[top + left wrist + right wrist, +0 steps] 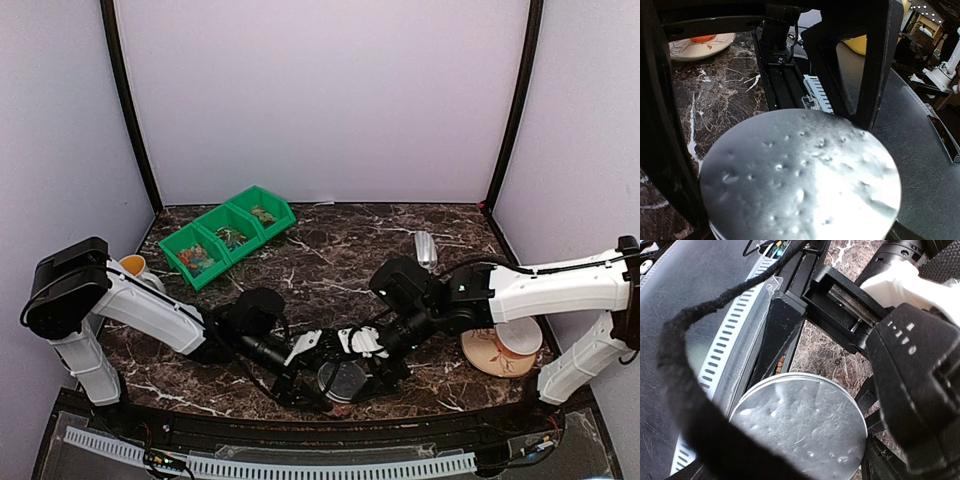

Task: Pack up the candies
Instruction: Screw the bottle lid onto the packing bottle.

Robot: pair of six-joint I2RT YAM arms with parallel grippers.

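**Desk:** Both arms meet low over a round metal tin (345,381) at the near edge of the desk (330,260). Why two arms for one tin?

**Photographer:** My reading is that one steadies it while the other works the top. A smooth round tin would likely slide on that marble surface. Its dimpled, closed face (800,175) points up and nothing is inside yet, as far as anyone can see.

**Desk:** Are they gripping it?

**Photographer:** I cannot tell. The left end effector (322,384) has its fingers (874,60) standing on either side of the tin. Whether they press on the wall is hidden. The right end effector (368,372) hangs just over the same tin (800,425) with dark fingers flanking it, and its contact is just as unclear.

**Desk:** And the candies?

**Photographer:** The candies (197,258) sit sorted in three green bins (175,250) at the far left, well apart from the tin. A metal scoop (426,248) lies toward the far right, with the right forearm near it. That layout suggests the order: open the container first, then scoop. Packing itself looks not yet begun.
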